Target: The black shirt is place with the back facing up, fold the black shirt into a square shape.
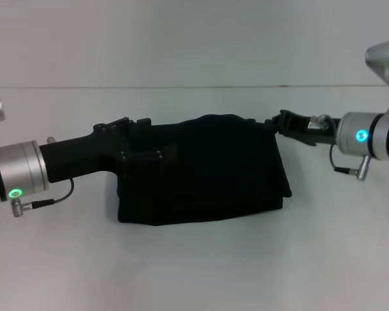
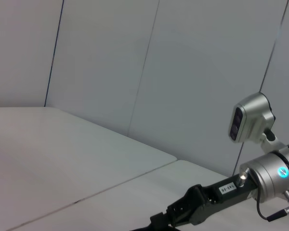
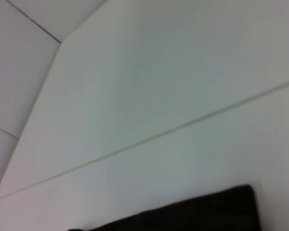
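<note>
White and bare, the smooth tabletop (image 1: pixel 194 265) runs back to a pale grey panelled wall (image 2: pixel 183 72). Near its middle lies the large plain black soft fabric shirt (image 1: pixel 207 175), folded into a thick, roughly rectangular bundle whose long axis runs from the robot's left to its right. Its far edge bulges upward; its near edge lies flat on the table. No printed lettering shows on the cloth.

Reaching in from the left, the black left gripper (image 1: pixel 146 152) lies over the bundle's left end, well above the fabric. Black against black, its fingers cannot be made out, so I cannot tell whether they are parted or closed.

From the right, the black right gripper (image 1: pixel 275 124) meets the bundle's far right corner. Its tip merges with the cloth there, and I cannot tell whether it pinches the fabric.

In the left wrist view the right gripper carries a small white label (image 2: pixel 227 187) with dark characters too small to read. The right wrist view shows one black corner of the shirt on the table.
</note>
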Controlling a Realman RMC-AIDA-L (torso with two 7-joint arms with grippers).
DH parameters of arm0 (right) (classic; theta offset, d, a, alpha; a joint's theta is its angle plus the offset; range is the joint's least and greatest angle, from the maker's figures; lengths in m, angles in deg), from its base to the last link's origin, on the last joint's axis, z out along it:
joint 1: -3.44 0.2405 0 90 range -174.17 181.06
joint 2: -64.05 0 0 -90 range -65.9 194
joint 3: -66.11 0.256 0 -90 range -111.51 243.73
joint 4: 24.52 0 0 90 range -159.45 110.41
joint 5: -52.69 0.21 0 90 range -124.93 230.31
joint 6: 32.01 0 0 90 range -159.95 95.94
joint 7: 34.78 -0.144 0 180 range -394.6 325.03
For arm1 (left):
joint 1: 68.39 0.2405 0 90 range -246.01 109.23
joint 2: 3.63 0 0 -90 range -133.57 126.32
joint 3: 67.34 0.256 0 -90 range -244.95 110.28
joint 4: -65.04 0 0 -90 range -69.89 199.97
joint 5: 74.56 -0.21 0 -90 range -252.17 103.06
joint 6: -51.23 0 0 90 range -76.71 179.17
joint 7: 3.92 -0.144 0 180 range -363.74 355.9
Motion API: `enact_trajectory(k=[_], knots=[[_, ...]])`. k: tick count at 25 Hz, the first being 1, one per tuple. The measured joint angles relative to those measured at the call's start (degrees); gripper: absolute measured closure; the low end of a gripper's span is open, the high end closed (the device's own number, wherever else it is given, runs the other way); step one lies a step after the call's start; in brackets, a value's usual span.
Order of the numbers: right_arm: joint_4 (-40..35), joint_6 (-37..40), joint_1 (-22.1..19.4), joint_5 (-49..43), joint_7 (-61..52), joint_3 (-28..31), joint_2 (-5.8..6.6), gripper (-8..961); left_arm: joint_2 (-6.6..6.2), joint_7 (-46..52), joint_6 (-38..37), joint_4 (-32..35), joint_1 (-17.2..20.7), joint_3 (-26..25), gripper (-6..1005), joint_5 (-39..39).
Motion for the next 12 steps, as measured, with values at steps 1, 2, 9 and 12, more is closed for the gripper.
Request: enact_trajectory(k=[1,2,9,12], knots=[[-0.3,0.5,0.0,0.0,0.1,0.0,0.25,925,0.05,0.1,0.0,0.0,0.0,0.0,48,0.0],[-0.6,1.1,0.0,0.0,0.1,-0.1,0.47,918,0.08,0.3,0.1,0.0,0.0,0.0,49,0.1],[-0.9,2.4,-0.2,-0.3,-0.3,-0.4,1.32,863,0.22,0.6,2.4,-1.8,-0.3,-0.1,49,0.4],[-0.9,2.3,-0.9,-0.4,0.0,-0.5,1.14,840,0.23,0.6,3.3,-2.5,-0.6,0.1,49,0.4]])
